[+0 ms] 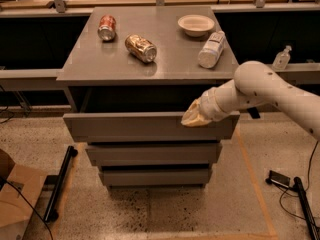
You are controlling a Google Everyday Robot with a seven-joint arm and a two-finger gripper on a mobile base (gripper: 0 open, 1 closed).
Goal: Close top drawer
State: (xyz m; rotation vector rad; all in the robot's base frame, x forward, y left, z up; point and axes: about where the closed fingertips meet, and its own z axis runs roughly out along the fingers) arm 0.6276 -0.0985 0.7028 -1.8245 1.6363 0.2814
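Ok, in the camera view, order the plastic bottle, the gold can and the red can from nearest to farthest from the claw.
The claw is at the top drawer front, right of middle.
1. Plastic bottle, tabletop's right side.
2. Gold can, near the middle.
3. Red can, back left.

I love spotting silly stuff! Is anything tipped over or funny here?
Yes. A red can, a gold can and a bottle lie on their sides on the tabletop. The top drawer sticks out open, with the gripper at its front's top edge.
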